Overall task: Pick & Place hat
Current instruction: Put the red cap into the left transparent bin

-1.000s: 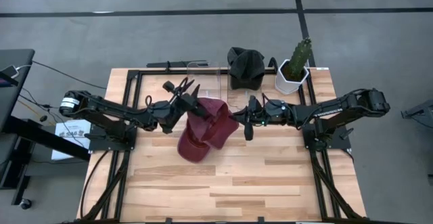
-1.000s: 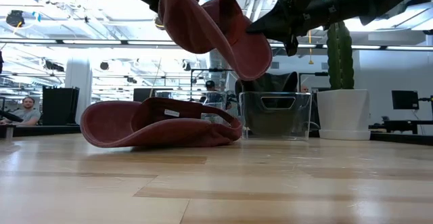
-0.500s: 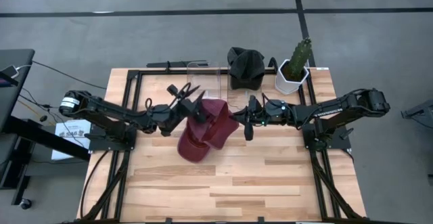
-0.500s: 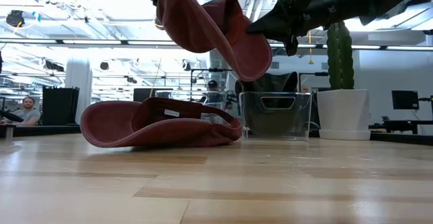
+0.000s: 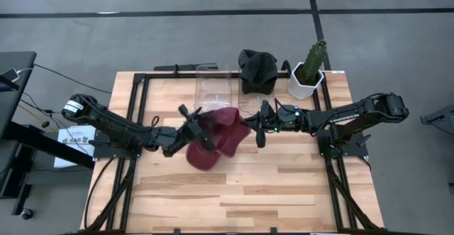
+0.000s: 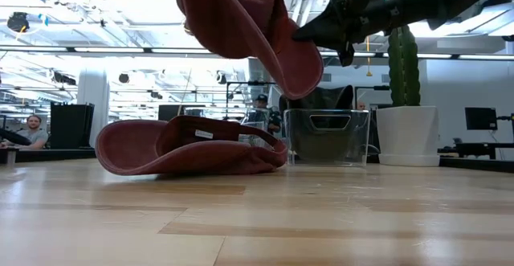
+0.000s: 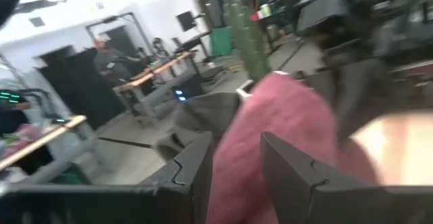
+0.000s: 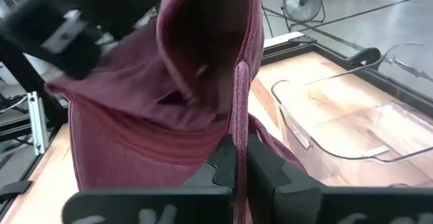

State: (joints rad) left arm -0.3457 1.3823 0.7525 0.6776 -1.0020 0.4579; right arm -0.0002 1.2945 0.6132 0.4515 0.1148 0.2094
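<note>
A maroon hat [image 5: 221, 125] is held in the air above the middle of the wooden table [image 5: 269, 185], held by the right gripper alone. The left gripper [image 5: 201, 125] is part open at the hat's left side, with maroon cloth seen beyond its two dark fingers [image 7: 196, 173] in the left wrist view. The right gripper [image 5: 257, 127] is clenched tight on the hat's right edge, where a thin fold of the brim [image 8: 240, 109] is seen running down between its fingers in the right wrist view. In the low view the raised hat is seen hanging clear of the tabletop, its brim curving down toward the right. A second maroon hat [image 6: 189, 145] is seen lying flat on the table beneath the raised one, partly covered by it in the high view [image 5: 202, 155]. A clear plastic bin [image 5: 214, 86] is set at the far edge of the table, just behind the raised hat. A black hat [image 5: 257, 70] is placed beside the bin, and a potted cactus [image 5: 310, 68] in a white pot is stood next to it toward the table's right far corner. A person [image 6: 32, 129] is seen in the room beyond the table in the low view
</note>
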